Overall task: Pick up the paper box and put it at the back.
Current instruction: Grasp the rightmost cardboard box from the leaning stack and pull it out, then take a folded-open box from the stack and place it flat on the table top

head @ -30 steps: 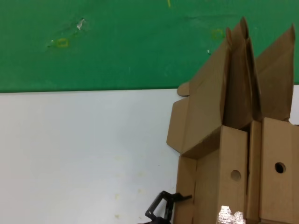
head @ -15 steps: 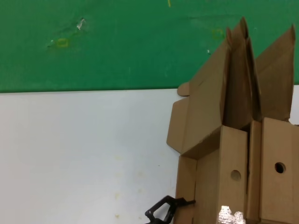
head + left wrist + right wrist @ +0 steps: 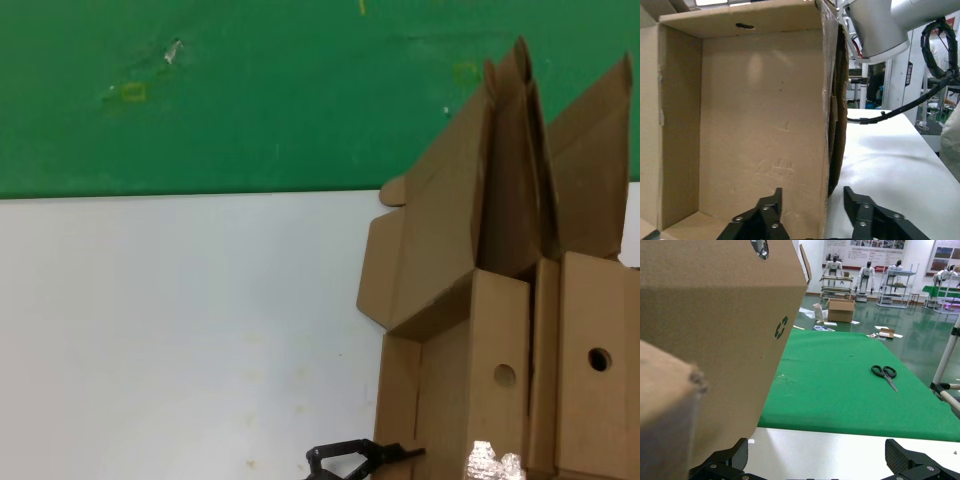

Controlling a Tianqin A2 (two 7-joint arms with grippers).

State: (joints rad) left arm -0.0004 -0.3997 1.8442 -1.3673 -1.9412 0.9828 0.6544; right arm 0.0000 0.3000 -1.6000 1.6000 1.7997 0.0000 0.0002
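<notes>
We judge the task barely begun: the paper box stands open on the white tabletop at the near right, its lid raised toward the green mat at the back, and nothing has been lifted or carried there yet. Another cardboard box stands just beside it on the right. Our left gripper sits low at the near edge, against the box's left wall; in the left wrist view its fingers are parted, one inside the box and one outside, straddling that wall without pressing it, so closing, lifting and carrying to the mat are all left to do. Our right gripper is on the right of the boxes, its fingers spread wide with a cardboard wall close in front of it, holding nothing. A pair of scissors lies on the mat, well apart from the boxes.
</notes>
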